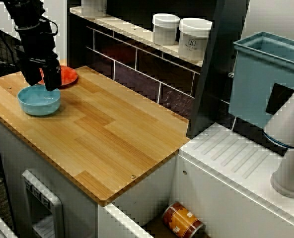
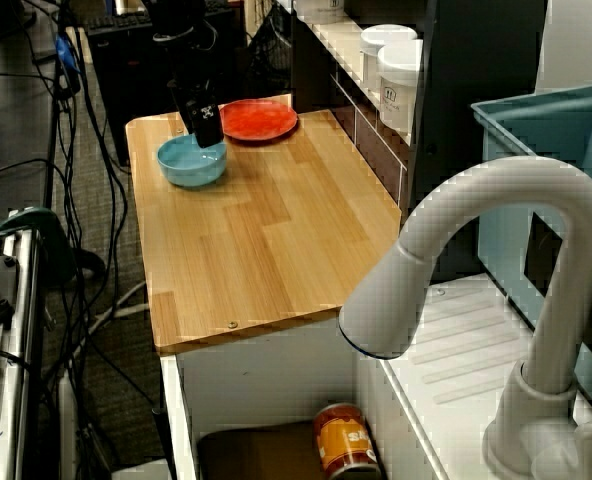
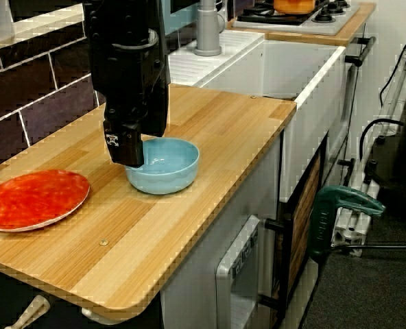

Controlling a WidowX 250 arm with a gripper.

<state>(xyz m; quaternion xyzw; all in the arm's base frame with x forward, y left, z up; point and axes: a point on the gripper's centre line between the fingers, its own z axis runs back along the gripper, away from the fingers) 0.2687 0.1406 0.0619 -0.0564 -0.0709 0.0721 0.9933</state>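
In the view from above, a light blue bowl (image 1: 39, 100) is seen on the wooden worktop (image 1: 112, 134), with an orange plate (image 1: 68, 77) just beside it at 1 o'clock. The jaws of the black arm (image 1: 36, 44) are held at the bowl's rim at 1 o'clock, between both; they are open, not clenched.

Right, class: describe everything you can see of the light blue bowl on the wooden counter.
The bowl is round, light blue and glossy, looking like glazed ceramic or plastic, with a smooth rim and curved sides. It stands upright on the wooden counter, near the end away from the sink, and nothing shows inside it. The black gripper comes down at its rim on the side toward the red plate; it is open and does not grip the rim. The bowl sits apart from the plate.
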